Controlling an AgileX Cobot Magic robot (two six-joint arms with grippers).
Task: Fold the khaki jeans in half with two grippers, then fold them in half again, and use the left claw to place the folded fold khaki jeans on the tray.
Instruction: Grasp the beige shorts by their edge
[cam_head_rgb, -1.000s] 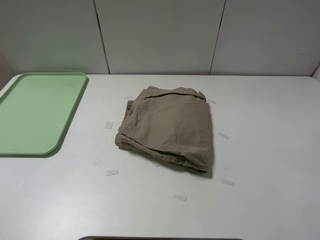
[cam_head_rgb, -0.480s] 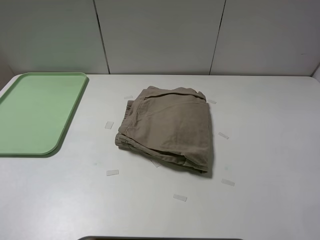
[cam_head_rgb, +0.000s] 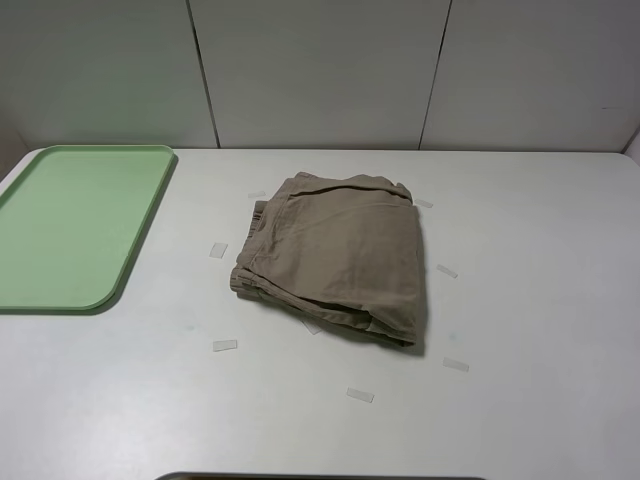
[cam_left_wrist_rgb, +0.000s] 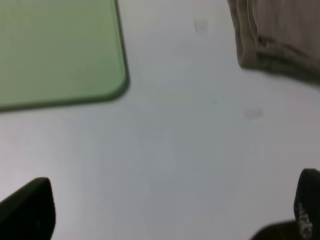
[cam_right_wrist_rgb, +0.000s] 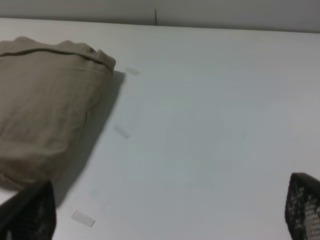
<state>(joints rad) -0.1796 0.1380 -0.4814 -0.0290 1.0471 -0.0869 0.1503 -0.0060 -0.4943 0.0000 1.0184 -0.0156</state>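
The khaki jeans (cam_head_rgb: 340, 255) lie folded into a compact bundle on the middle of the white table. The mint-green tray (cam_head_rgb: 70, 225) lies empty at the far left. Neither arm shows in the exterior high view. In the left wrist view my left gripper (cam_left_wrist_rgb: 165, 220) is open and empty above bare table, with the tray's corner (cam_left_wrist_rgb: 60, 50) and the jeans' edge (cam_left_wrist_rgb: 280, 35) ahead of it. In the right wrist view my right gripper (cam_right_wrist_rgb: 167, 215) is open and empty, with the jeans (cam_right_wrist_rgb: 45, 100) beside it and apart from it.
Several small clear tape marks (cam_head_rgb: 225, 345) lie on the table around the jeans. A grey panelled wall (cam_head_rgb: 320, 70) stands behind the table. A dark edge (cam_head_rgb: 320, 476) shows at the bottom of the exterior high view.
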